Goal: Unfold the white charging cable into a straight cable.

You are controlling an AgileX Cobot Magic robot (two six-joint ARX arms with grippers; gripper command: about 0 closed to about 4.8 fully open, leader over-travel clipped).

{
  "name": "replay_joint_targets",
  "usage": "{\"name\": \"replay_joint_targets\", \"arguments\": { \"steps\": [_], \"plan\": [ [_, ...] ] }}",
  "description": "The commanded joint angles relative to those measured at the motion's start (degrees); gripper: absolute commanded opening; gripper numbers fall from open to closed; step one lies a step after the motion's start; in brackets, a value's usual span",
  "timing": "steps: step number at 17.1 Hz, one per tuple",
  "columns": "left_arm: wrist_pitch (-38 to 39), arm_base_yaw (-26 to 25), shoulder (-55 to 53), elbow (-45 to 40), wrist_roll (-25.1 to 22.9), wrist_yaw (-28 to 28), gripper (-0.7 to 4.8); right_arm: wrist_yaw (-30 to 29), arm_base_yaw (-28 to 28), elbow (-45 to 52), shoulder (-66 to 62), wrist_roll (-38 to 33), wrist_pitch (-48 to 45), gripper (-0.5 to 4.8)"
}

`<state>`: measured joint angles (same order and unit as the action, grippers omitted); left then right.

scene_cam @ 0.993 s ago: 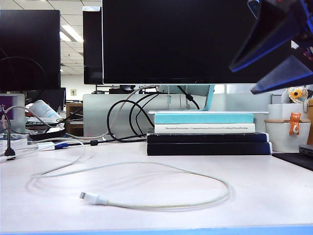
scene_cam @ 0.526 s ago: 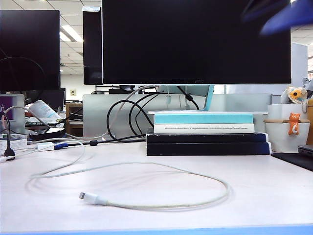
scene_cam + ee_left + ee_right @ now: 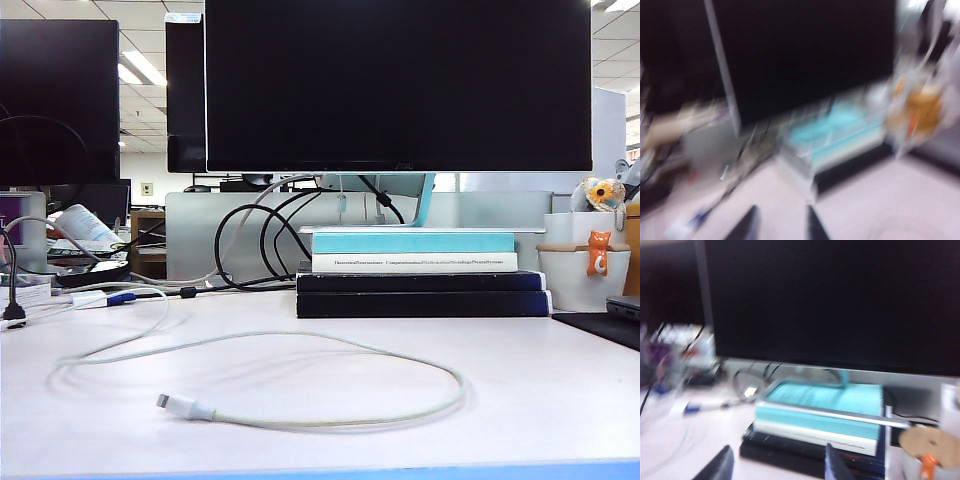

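Small, partly legible text on the book spine (image 3: 418, 263).

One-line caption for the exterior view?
White charging cable lies looped on the desk before a monitor and stacked books; neither gripper in view.

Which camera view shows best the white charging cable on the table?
The exterior view shows it best: the whole white charging cable lies sharp in one wide loop, with its plug end toward the front left. The left wrist view is too blurred to make it out. In the right wrist view only a faint blurred arc on the table may be it.
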<state>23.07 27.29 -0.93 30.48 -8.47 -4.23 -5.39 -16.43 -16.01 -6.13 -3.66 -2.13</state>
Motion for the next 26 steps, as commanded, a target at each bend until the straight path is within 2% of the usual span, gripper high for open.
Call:
{"name": "replay_joint_targets", "arguments": {
  "steps": [1,3,5,8,10,11,12,13,14,15,17,18,19,20,21,23,24,26],
  "plan": [
    [-5.6,0.0,-3.4,-4.0,2.8,-2.3,1.38,2.0,0.0,3.9,3.8,-4.1,-4.0,2.37],
    [-11.6,0.0,-6.4,-8.4,5.1,-4.1,1.38,2.4,0.0,5.0,4.0,-4.1,-5.0,2.38],
    [-21.1,0.0,-9.2,-12.6,9.2,-4.5,1.19,4.4,0.0,5.5,4.0,-4.1,-5.2,2.38],
    [-24.0,-0.1,-9.6,-17.9,5.6,-5.0,1.19,4.6,0.0,7.4,4.0,-4.1,-5.5,2.38],
    [-24.4,-2.8,-9.1,-20.0,4.6,-4.7,1.19,5.1,0.1,9.0,4.0,-4.1,-5.5,2.38],
    [-25.3,-7.4,-8.9,-20.1,4.5,-4.6,1.16,6.7,0.1,9.8,4.0,-4.1,-5.5,2.37],
    [-26.7,-14.9,-8.9,-20.1,4.5,-6.2,0.84,8.5,0.1,10.7,4.0,-4.0,-5.7,2.38],
    [-26.4,-20.1,-8.9,-20.1,5.5,-10.2,0.55,9.0,0.1,11.5,4.0,-4.0,-6.3,2.38],
    [-25.7,-27.8,-9.0,-20.1,8.2,-16.3,0.48,9.8,0.1,12.9,4.0,-3.9,-7.5,2.36],
    [-25.9,-34.7,-8.9,-20.1,10.4,-20.0,0.48,9.9,0.1,14.4,4.0,-3.8,-8.4,1.84],
    [-26.1,-40.5,-8.9,-20.1,12.0,-20.0,0.48,10.9,0.1,15.8,4.0,-1.7,-7.0,1.62],
    [-25.5,-41.6,-8.9,-20.1,12.1,-20.0,0.47,12.3,0.1,15.8,4.0,0.2,-5.3,1.23],
    [-23.0,-41.7,-8.9,-20.1,11.8,-17.7,0.05,15.9,0.1,15.8,4.0,2.8,-3.3,0.08],
    [-20.5,-41.4,-8.9,-20.1,11.7,-12.3,-0.05,19.4,0.2,15.8,4.0,3.2,-3.7,-0.05],
    [-20.5,-41.4,-8.9,-20.1,11.7,-11.8,-0.05,20.1,0.2,15.8,4.0,3.7,-3.8,-0.05],
    [-21.0,-38.1,-8.3,-20.1,11.9,-11.3,-0.05,20.9,0.2,15.8,4.1,5.4,-3.5,-0.05],
    [-21.0,-33.2,-5.6,-20.1,10.1,-10.1,-0.05,20.7,0.1,15.8,4.1,5.4,-2.7,-0.05],
    [-18.1,-24.2,0.2,-21.2,7.0,-1.5,-0.05,20.6,0.1,15.8,4.1,5.4,-2.4,-0.05]
  ]
}}
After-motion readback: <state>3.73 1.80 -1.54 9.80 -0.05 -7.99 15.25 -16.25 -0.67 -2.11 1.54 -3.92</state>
